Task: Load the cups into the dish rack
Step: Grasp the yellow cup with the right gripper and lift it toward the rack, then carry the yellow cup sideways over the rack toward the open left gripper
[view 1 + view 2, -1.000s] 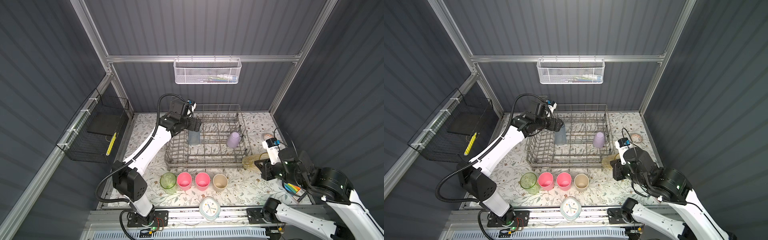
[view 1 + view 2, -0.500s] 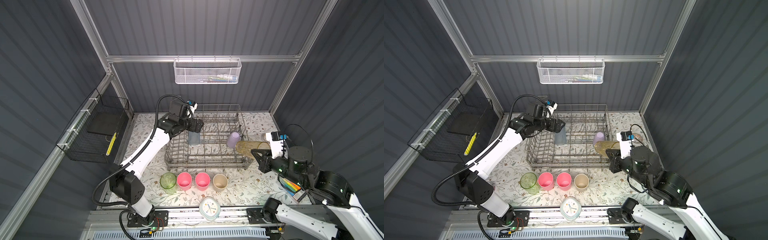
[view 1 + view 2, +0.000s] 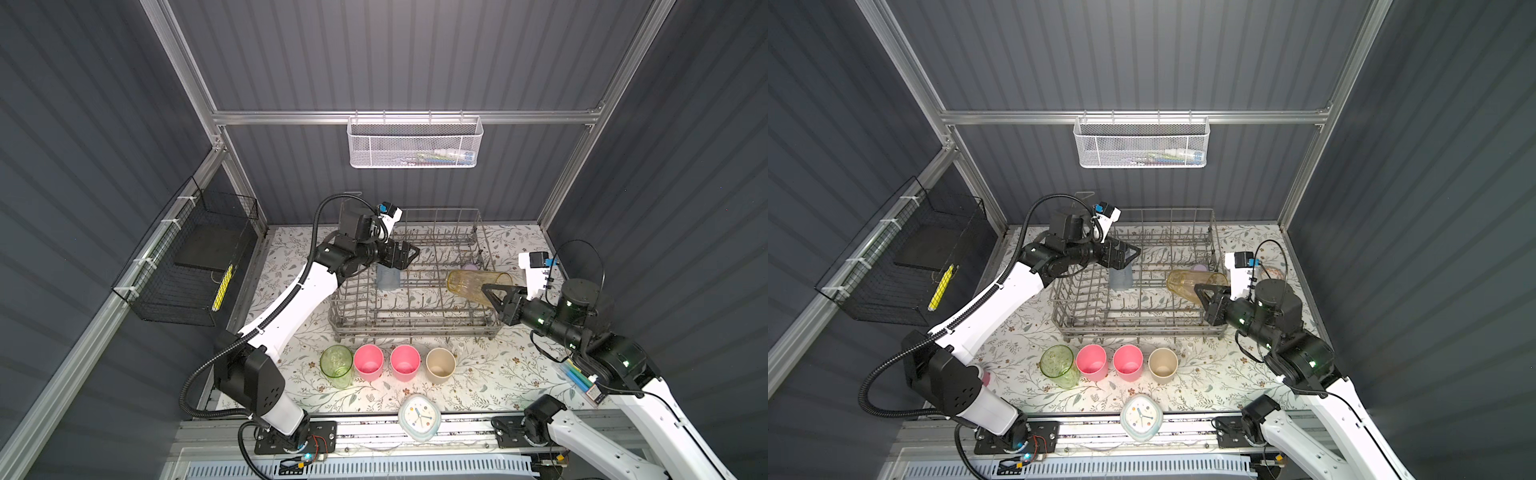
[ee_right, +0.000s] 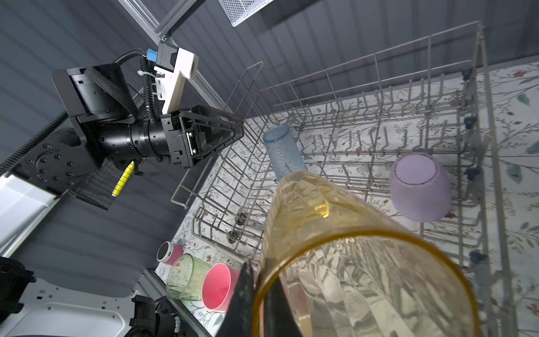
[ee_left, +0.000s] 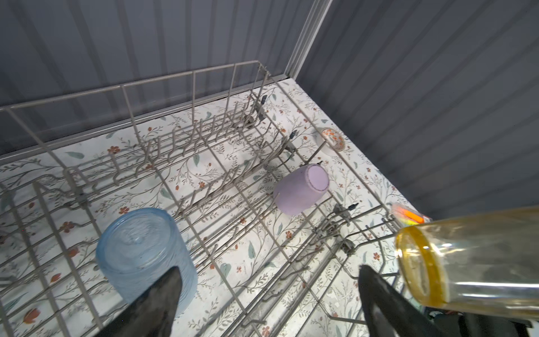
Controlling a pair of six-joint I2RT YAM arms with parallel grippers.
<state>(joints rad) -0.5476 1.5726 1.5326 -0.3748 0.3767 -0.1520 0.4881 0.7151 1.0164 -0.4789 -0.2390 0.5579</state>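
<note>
Where the table meets the front rail, a pale clock (image 3: 419, 417) lies face up. Behind it, a row of upright cups on the floral mat: green cup (image 3: 336, 365), two pink cups (image 3: 368, 362), beige cup (image 3: 440, 365), all outside the dish rack (image 3: 411, 328).

Right gripper (image 3: 488, 293) is clamped on the rim of the yellow cup (image 3: 469, 282), one finger inside and one outside. The cup is tipped on its side above the rack's right side.

Blue cup (image 3: 387, 277) stands inverted in the rack's left part. Left gripper (image 3: 409, 254) hovers just above it, jaws wide, holding nothing.

Lavender cup (image 5: 300, 189) is inverted in the rack's far right part. White mesh basket (image 3: 415, 143) hangs on the back wall.
</note>
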